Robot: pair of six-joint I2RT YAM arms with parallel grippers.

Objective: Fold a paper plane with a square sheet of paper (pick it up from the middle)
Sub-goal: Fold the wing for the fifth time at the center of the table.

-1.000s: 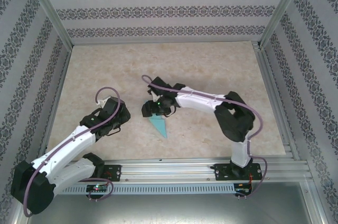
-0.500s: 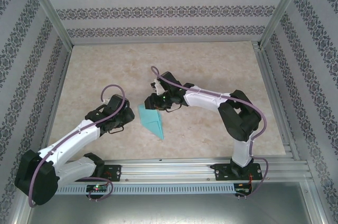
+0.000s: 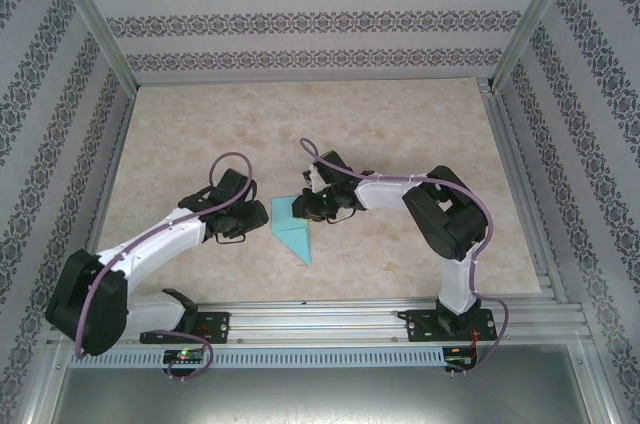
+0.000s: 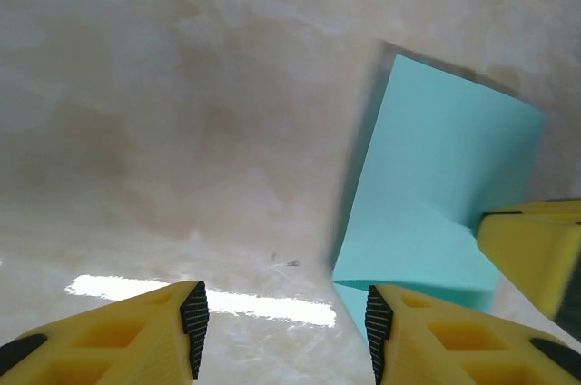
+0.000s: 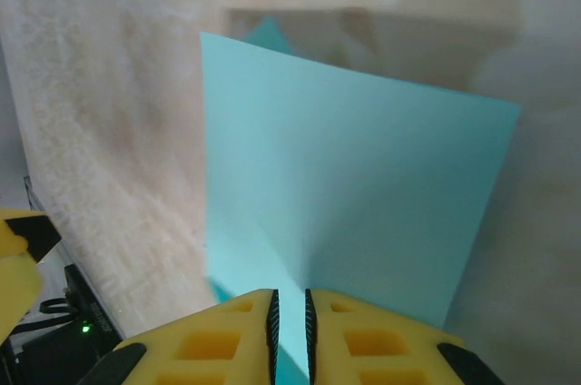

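**Top view.** Fold in progress. The paper [image 3: 296, 229], part-folded with its tip pointing near, lies at the centre of the beige marbled bench [image 3: 180, 124]. The right gripper [image 3: 306, 207] is at its far edge and the left gripper [image 3: 256, 221] just to its left. Patterned walls [image 3: 320, 19] enclose the bench.

**Left wrist.** Left gripper spread and empty, with the paper to its right.

**Right wrist.** Right gripper is nearly closed at a raised flap, not pinching it. The next move is probably to lay the flap flat and crease it without dragging the paper.
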